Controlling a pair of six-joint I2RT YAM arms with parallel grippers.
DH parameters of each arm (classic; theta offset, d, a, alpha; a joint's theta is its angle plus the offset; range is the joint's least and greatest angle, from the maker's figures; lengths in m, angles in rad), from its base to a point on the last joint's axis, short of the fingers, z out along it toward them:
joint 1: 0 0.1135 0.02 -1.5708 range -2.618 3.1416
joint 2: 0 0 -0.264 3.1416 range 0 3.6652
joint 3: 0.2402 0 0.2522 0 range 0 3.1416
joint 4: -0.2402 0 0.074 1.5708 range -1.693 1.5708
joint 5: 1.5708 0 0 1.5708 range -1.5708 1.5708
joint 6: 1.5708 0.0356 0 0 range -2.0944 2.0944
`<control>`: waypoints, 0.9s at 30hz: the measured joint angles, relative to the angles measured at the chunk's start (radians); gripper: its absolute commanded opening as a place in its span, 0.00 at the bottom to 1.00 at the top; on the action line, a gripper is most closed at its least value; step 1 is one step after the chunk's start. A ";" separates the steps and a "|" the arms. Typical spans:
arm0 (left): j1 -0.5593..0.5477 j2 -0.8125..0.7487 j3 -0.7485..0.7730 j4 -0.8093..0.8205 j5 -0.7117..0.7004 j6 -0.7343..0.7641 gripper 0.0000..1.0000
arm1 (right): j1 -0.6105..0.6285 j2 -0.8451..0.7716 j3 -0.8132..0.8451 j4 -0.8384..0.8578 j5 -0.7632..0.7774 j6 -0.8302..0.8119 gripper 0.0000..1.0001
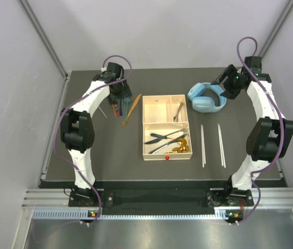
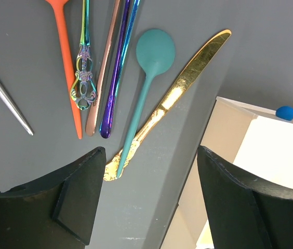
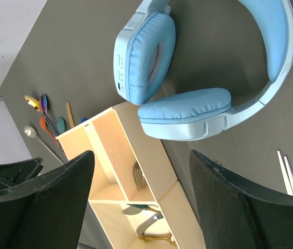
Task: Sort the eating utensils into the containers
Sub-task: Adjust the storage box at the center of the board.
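The cream tray [image 1: 144, 124] sits mid-table with a red dot [image 1: 166, 157] on its near rim. A fork [image 1: 178, 110] lies in its far right section. Dark knives [image 1: 164, 139] and gold spoons [image 1: 181, 147] lie in the large section. Left of the tray lie an orange spoon [image 2: 66, 62], an iridescent handle [image 2: 84, 78], a purple spoon [image 2: 116, 72], a teal spoon [image 2: 149, 72] and a gold knife [image 2: 183, 88]. My left gripper [image 1: 119, 96] is open just above them [image 2: 151, 153]. My right gripper [image 1: 223, 88] is open and empty by the headphones [image 3: 141, 155].
Light-blue headphones [image 1: 208, 97] lie right of the tray's far end and take up the upper right of the right wrist view [image 3: 188, 78]. Two pairs of pale chopsticks [image 1: 203, 145] [image 1: 221, 144] lie right of the tray. A thin silver stick [image 2: 6, 98] lies left of the spoons.
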 measured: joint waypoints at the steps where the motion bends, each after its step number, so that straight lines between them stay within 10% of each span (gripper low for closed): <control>1: 0.000 0.000 0.000 0.000 0.000 0.000 0.76 | 0.000 0.000 0.000 -0.002 0.000 -0.001 0.74; 14: 0.000 -0.008 -0.052 0.022 0.005 0.000 0.76 | 0.000 0.000 0.000 -0.005 -0.001 -0.008 0.74; 21: 0.000 -0.017 -0.052 0.039 0.028 0.002 0.49 | 0.003 0.000 -0.002 -0.005 -0.009 -0.015 0.74; 27: 0.000 -0.051 -0.078 0.045 0.027 0.010 0.63 | 0.007 0.000 -0.002 0.004 -0.018 -0.015 0.74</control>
